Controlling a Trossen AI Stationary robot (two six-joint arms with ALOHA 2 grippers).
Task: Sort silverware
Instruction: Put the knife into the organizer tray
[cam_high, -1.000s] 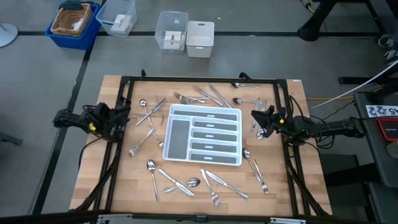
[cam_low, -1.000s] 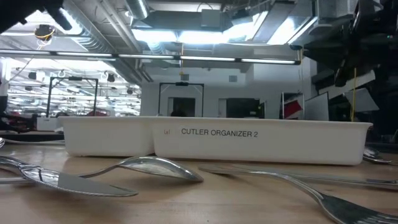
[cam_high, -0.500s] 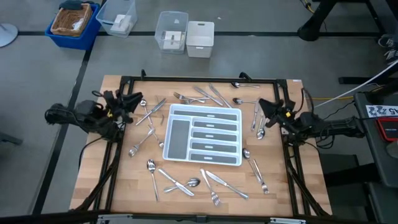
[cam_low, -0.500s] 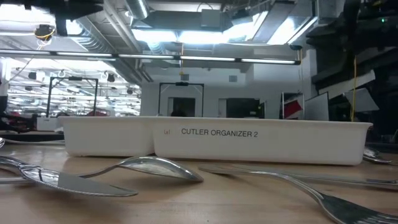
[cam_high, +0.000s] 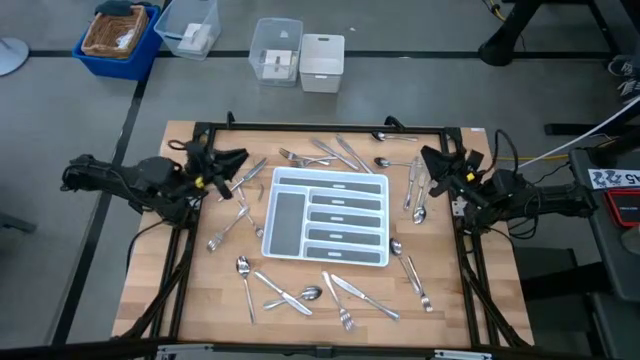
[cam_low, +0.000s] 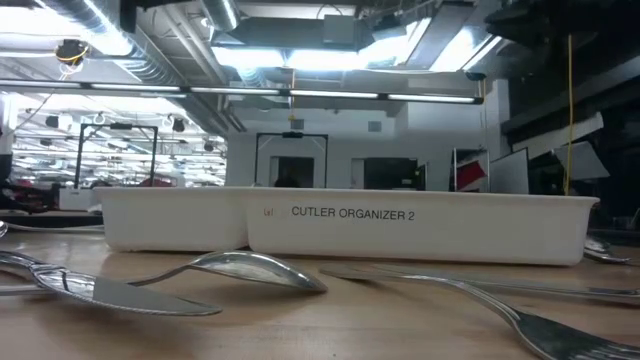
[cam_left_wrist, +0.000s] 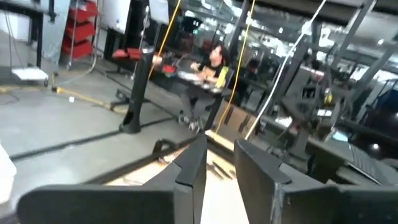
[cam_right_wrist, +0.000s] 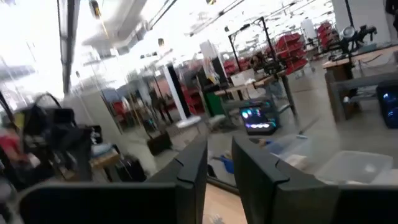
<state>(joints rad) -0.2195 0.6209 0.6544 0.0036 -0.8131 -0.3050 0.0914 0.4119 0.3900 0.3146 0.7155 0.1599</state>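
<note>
The silverware lies loose on the wooden table around a white tray (cam_high: 328, 178) with grey compartments. There are clusters at the far edge (cam_high: 330, 152), the left (cam_high: 235, 188), the right (cam_high: 412, 190) and the near side (cam_high: 300, 292). The low view shows a spoon (cam_low: 250, 268), a knife (cam_low: 110, 290) and a fork (cam_low: 520, 315) in front of the tray (cam_low: 340, 225). My left gripper (cam_high: 232, 160) (cam_left_wrist: 221, 165) hovers over the table's left side, open and empty. My right gripper (cam_high: 432, 160) (cam_right_wrist: 219, 162) hovers over the right side, also open and empty.
A black frame (cam_high: 320, 128) runs around the table. On the floor beyond the far edge stand a blue bin (cam_high: 118, 38), two clear bins (cam_high: 190, 25) (cam_high: 277, 50) and a white box (cam_high: 322, 62). A person (cam_left_wrist: 214, 62) sits far off in the room.
The right gripper has risen higher and both grippers have tipped up toward level, leaving the low view at its top. In the high view each has shifted toward the far edge, the left one also toward the tray. The silverware has not moved.
</note>
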